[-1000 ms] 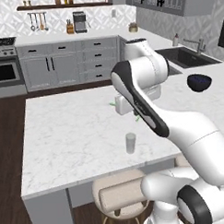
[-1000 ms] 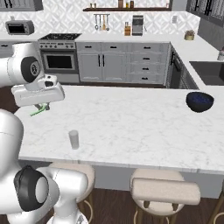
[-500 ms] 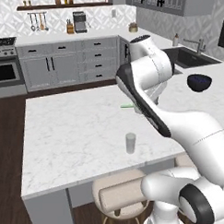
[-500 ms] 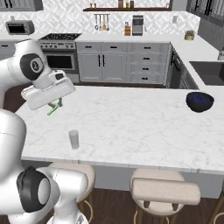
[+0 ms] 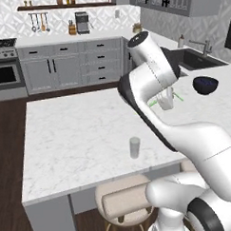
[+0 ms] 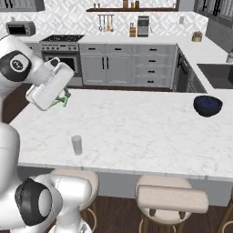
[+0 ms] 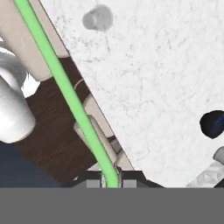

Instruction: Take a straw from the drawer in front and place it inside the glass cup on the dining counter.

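My gripper [image 5: 165, 104] hangs above the dining counter [image 5: 80, 133], shut on the light-green straw [image 5: 177, 97], which sticks out on both sides of the fingers. From the right base, the gripper [image 6: 61, 100] is at the slab's far left with a bit of straw [image 6: 65, 96] showing. The hand view has the straw [image 7: 65, 87] running from the fingertips [image 7: 111, 180] up to the top left. The glass cup [image 5: 134, 147] stands upright near the counter's front edge, below and left of the gripper; it also appears as the cup [image 6: 77, 144] and the cup [image 7: 98, 18]. The drawer is out of view.
A dark blue bowl [image 5: 205, 85] sits on the counter's right end, also seen as the bowl [image 6: 208, 105]. Padded stools [image 6: 172, 199] stand along the front edge. Grey cabinets [image 5: 70, 67] and a stove [image 6: 61, 50] line the back wall.
The gripper has swung right over the counter with the straw still in it, and the hand has turned. The cup and bowl have stayed put.
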